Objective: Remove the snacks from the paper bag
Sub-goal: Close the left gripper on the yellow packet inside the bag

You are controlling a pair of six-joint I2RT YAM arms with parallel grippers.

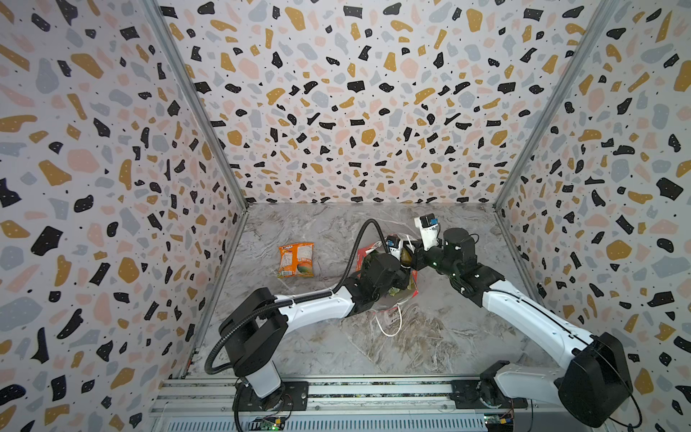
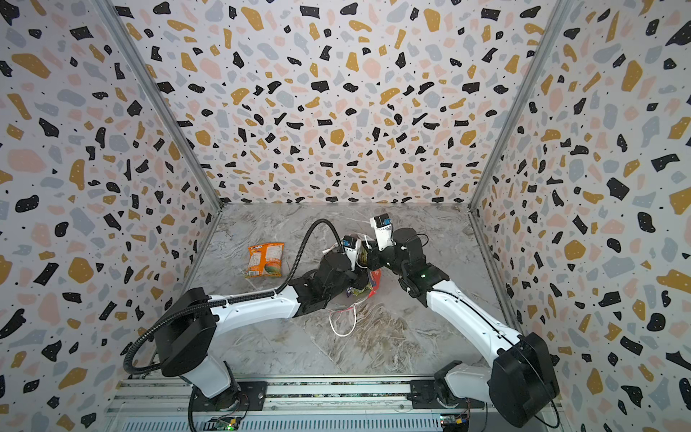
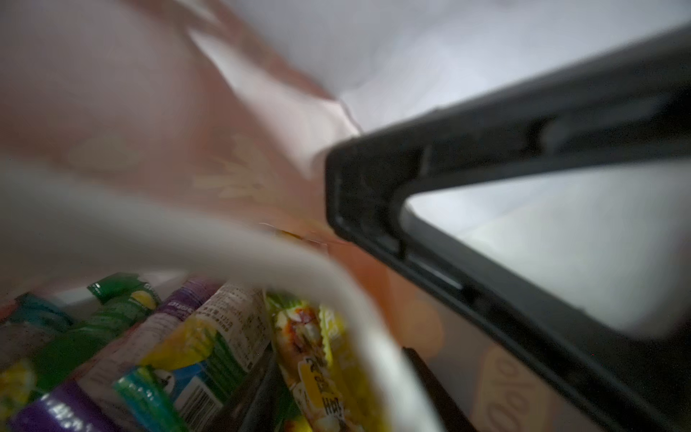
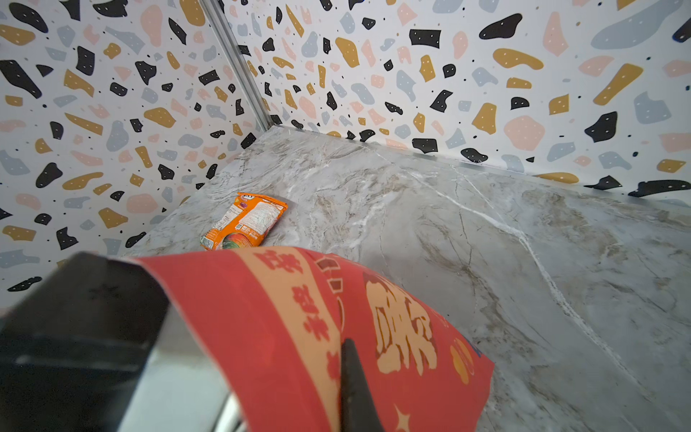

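Wrists: both bend down over the paper bag (image 1: 368, 250) (image 2: 375, 281) and cover most of it in both top views; only red scraps show.
Left pincer (image 3: 303, 284): mine, deep inside the bag. The view is blurred and the white rim cuts across it. One black finger (image 3: 374, 179) is plain, but the jaws stand apart.
Packets inside (image 3: 209, 336): green, purple and yellow, heaped — print hard to read.
Right pincer (image 4: 243, 306): clamped on the bag's red wall (image 4: 404, 325), the paper bowed over it.
Orange packet (image 1: 296, 260) (image 2: 264, 260) (image 4: 245, 222): flat on the table (image 1: 318, 336), well left of the bag.
Arms: forearms low, converging on the bag.
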